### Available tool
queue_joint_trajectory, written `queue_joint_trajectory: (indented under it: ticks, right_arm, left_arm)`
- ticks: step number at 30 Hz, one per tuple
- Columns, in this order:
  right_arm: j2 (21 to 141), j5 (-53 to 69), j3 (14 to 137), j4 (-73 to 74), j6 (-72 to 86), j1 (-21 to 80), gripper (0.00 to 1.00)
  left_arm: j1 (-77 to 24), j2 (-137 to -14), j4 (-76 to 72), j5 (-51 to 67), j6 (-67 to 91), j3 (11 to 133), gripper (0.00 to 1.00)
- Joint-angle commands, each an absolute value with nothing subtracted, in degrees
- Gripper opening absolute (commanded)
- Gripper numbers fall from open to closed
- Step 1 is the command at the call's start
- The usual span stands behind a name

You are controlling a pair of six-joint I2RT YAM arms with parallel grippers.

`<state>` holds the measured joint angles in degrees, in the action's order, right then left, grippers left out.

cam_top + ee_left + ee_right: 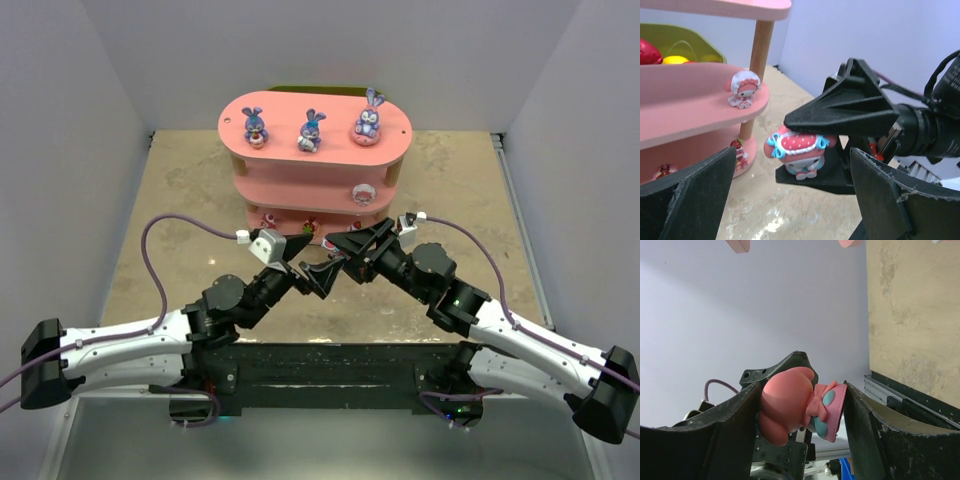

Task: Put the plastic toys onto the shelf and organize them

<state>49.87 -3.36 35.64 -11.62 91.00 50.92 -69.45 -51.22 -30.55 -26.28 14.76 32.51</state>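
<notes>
Three views of one instant.

**Top view.** The left gripper (318, 276) and right gripper (347, 246) meet tip to tip just in front of the shelf (285, 108), a pink three-tier stand with oval boards. Three purple-blue bunnies (311, 131) stand upright in a row on its top board, well beyond both grippers. Whatever lies between the fingertips is too small to make out here.

**Left wrist view.** This view supplies the missing detail. The right gripper (785, 150) is clamped on a strawberry-hat figurine (797, 150), with one black finger (840, 112) pressing on its head from above and the other under its feet. The left gripper (790, 200) has its own fingers spread wide to either side, nearer the camera than the figurine and touching nothing: released. Past the finger at the view's left, a white-bonnet figure (743, 89) stands near the end of the middle board. A small red figure (739, 152) stands on the bottom board at the foot of a wooden post (759, 55).

**Right wrist view.** Only the figurine's back shows, wedged between the right gripper's (802, 390) two fingers and touching both. Tan table (910, 315) lies off to the right of the fingers.

**Figurine.** From the front it has a red hat with white dots, a white frilled brim, light-blue bows at each side, a pale face and pale pink feet. From behind it is a smooth salmon-pink dome with a pink, teal-spotted bow.
</notes>
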Motion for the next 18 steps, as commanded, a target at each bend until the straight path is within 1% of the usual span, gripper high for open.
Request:
queue_joint_trajectory:
  ticks: [1,10,12,13,15,18]
  right_arm:
    - [48.9,-3.1,36.8,-15.6,92.5,50.6,0.35]
    - [49.2,-2.3,36.4,-17.5,93.4,50.7,0.35]
    - [49.4,-2.2,36.4,-17.6,93.3,50.6,0.35]
    - [49.5,-2.0,36.5,-17.6,93.3,50.7,0.35]
    - [49.6,-1.8,36.4,-17.6,93.4,50.5,0.35]
    - [49.6,-1.8,36.2,-17.4,93.6,50.7,0.35]
  left_arm:
    - [-69.9,-53.5,-40.4,-30.0,13.2,32.6,0.99]
    - [-70.0,-59.1,-42.9,-34.1,13.9,34.3,0.99]
    - [-70.0,-59.2,-44.2,-35.0,14.0,33.8,0.97]
    - [-70.0,-59.2,-46.1,-35.3,13.9,33.3,0.93]
    - [-70.0,-58.7,-48.4,-35.4,13.7,31.7,0.89]
    - [-70.0,-57.9,-50.0,-35.1,13.4,30.9,0.89]
